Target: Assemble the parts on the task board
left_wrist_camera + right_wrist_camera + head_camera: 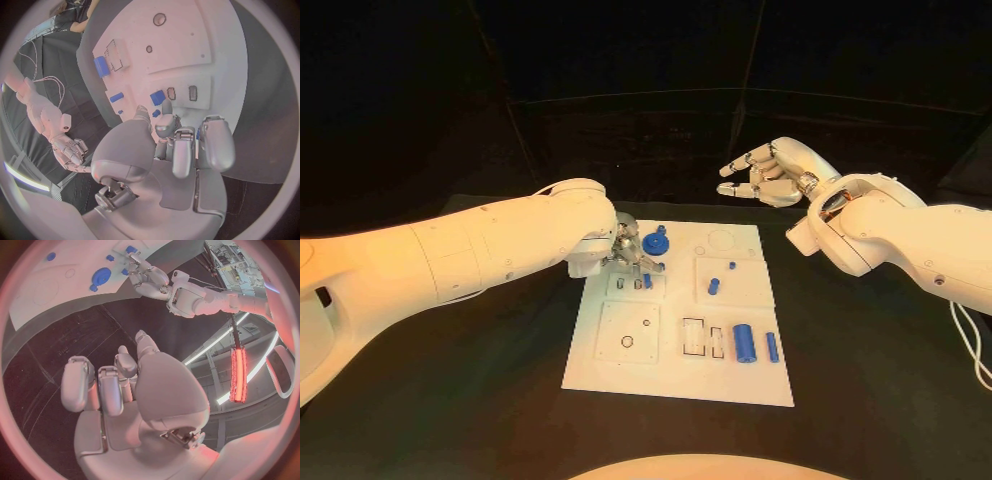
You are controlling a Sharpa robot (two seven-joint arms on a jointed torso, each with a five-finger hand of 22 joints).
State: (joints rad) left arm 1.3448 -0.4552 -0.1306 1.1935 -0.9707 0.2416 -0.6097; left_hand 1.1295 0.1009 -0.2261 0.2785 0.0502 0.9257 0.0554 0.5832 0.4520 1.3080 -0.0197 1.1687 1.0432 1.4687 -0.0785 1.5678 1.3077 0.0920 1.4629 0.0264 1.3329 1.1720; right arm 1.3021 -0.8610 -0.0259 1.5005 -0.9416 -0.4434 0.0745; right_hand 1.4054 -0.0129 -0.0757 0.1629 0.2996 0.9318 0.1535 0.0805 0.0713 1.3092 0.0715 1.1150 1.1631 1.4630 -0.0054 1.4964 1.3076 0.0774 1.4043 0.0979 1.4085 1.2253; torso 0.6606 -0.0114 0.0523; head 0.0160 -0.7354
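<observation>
Near the bottom of the head view, the white task board is being lit on the black table. Two long blue parts are lying side by side at its lower right, and two small blue parts are sitting higher up. At the board's upper left, the left hand is being pointed down — whether a part is being held cannot be told. A round blue part is sitting just beside it. Farther back, at upper right, the right hand is being held off the board — fingers loosely curled, nothing in them.
</observation>
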